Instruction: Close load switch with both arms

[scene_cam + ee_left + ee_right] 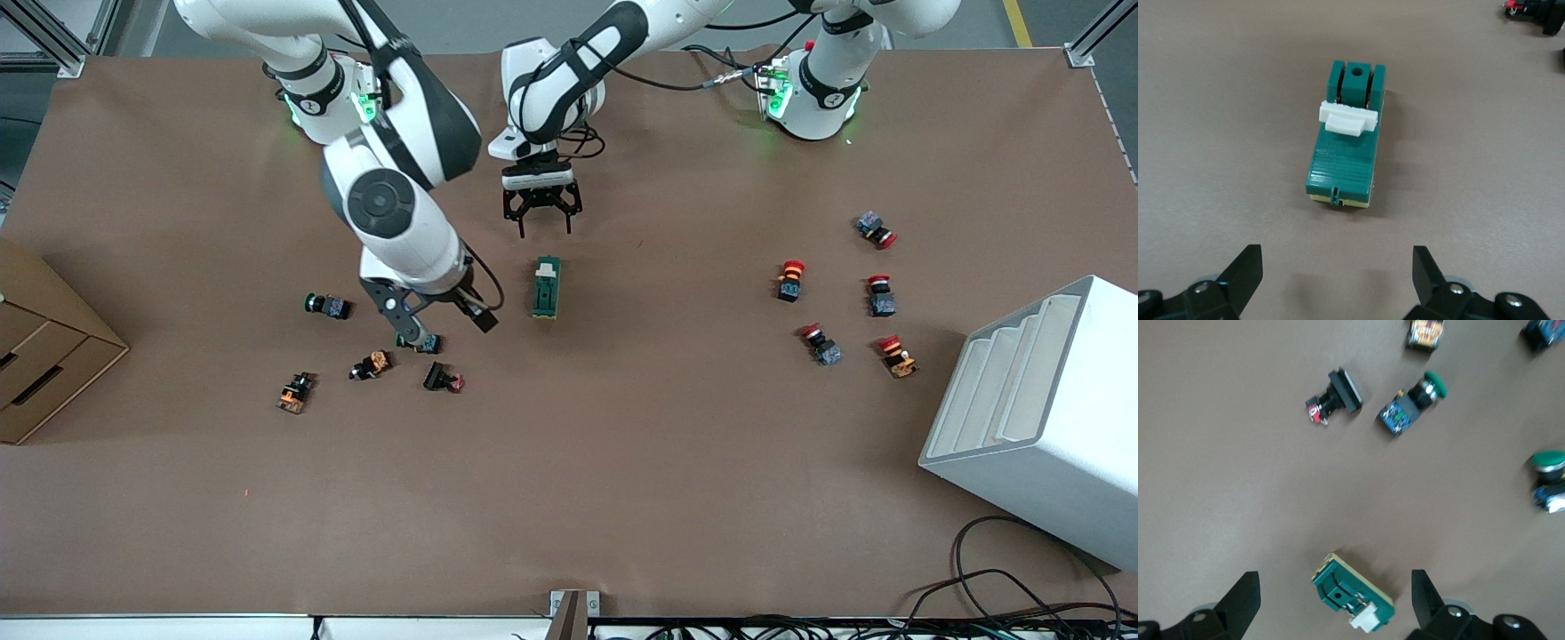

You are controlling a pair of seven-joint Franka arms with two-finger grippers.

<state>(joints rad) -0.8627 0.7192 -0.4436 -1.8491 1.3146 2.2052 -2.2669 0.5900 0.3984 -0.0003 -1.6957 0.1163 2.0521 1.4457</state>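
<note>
The load switch (pixel 546 286) is a dark green block with a white lever tab (pixel 547 265) at the end toward the robots' bases. It lies flat mid-table. My left gripper (pixel 542 212) is open and empty over bare table by the lever end. The left wrist view shows the switch (pixel 1343 150) ahead of the open left gripper (pixel 1337 280), apart from it. My right gripper (pixel 442 327) is open and empty over the table beside the switch, by a green-capped push button (pixel 418 341). In the right wrist view the switch (pixel 1353 592) lies between the spread fingers of the right gripper (pixel 1335 603), untouched.
Several push buttons (pixel 372 364) lie near the right gripper, toward the right arm's end. Several red-capped buttons (pixel 789 279) lie toward the left arm's end. A white rack (pixel 1040 409) stands at that end, and a cardboard box (pixel 44 356) at the right arm's end.
</note>
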